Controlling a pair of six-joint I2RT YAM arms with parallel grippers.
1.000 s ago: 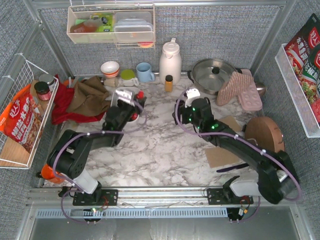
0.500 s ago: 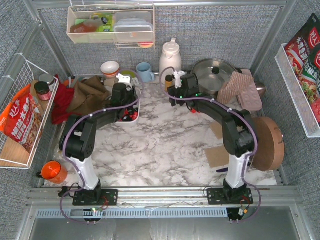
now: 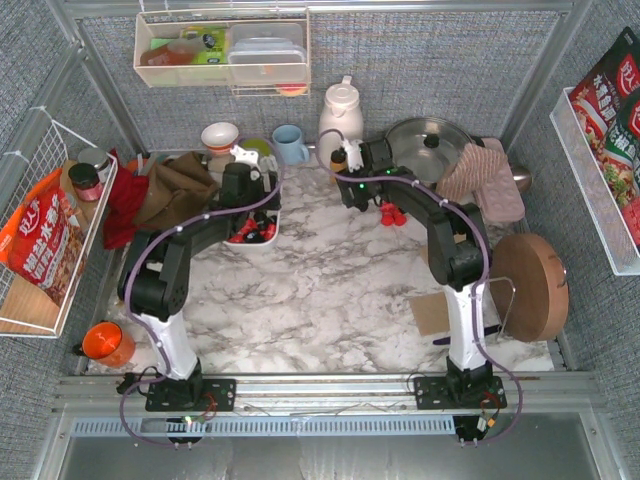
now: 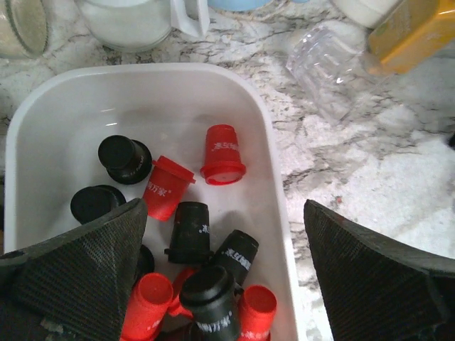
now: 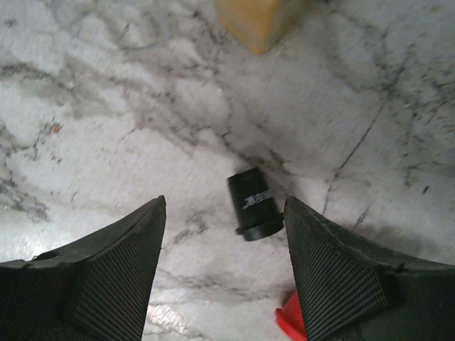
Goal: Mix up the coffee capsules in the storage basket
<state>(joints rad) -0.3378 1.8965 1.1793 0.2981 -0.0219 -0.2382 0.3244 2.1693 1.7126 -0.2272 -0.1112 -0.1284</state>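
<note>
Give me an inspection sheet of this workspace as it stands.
Surface: white-grey marbled tabletop, no spill seen.
Job's things: white shallow rectangular basket holds red and black tapered capsules; one black capsule lies on its side on the marble; red capsules loose nearby.
Clutter: amber bottle, white jug, steel lidded pot, blue mug, pink oven mitts, crumpled cloths.
Grippers: left gripper open above the basket; right gripper open above the loose black capsule; neither holds anything.
Cables: purple cables along both arms, no snag seen.
Surroundings: grey woven walls, white wire rack with orange snack bag, wall shelf of containers.
</note>
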